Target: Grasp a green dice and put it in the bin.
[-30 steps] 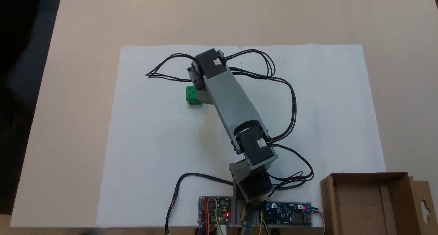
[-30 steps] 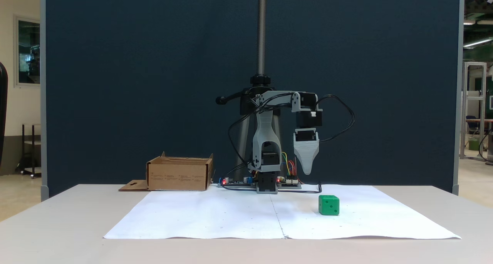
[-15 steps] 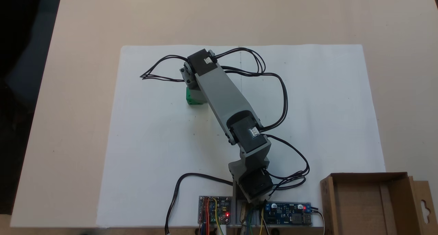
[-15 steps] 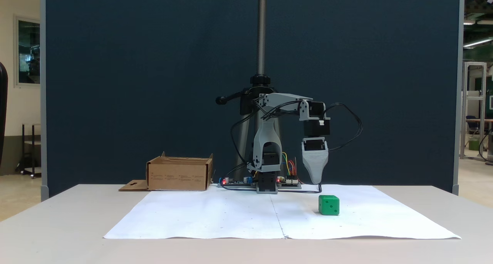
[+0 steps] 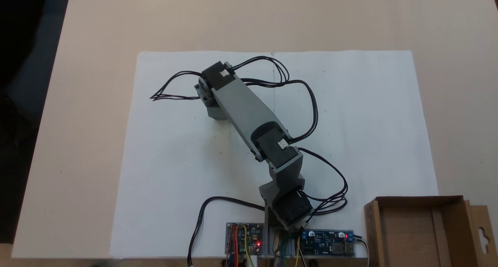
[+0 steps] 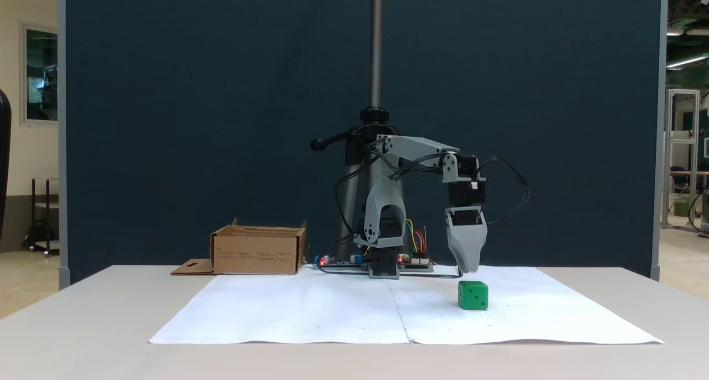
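Green dice [image 6: 473,295]: rigid, light, slick plastic; grip 2 opposite flat faces.
Gripper [image 6: 468,268]: just above dice; jaw gap cannot be told.

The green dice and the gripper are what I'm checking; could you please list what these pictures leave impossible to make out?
- The green dice: in the top-down fixed view it is hidden beneath the arm's wrist.
- The gripper: in the side fixed view its jaws line up as one grey wedge, so open or shut cannot be told.
- The bin: the bottom picture edge cuts off its near part.
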You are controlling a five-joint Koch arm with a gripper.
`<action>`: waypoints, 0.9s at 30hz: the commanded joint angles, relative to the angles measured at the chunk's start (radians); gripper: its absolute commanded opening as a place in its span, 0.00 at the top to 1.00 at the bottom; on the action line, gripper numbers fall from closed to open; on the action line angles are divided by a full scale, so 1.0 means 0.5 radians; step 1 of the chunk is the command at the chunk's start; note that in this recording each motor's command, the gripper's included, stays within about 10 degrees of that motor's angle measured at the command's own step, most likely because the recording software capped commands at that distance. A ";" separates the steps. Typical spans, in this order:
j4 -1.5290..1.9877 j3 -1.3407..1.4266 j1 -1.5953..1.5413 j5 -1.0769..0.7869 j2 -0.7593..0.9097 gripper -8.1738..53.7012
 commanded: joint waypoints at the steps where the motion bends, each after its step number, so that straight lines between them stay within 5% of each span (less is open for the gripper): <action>1: -0.055 -0.009 -0.028 0.163 0.037 0.17; 27: -0.132 0.003 -0.028 0.163 -0.196 0.17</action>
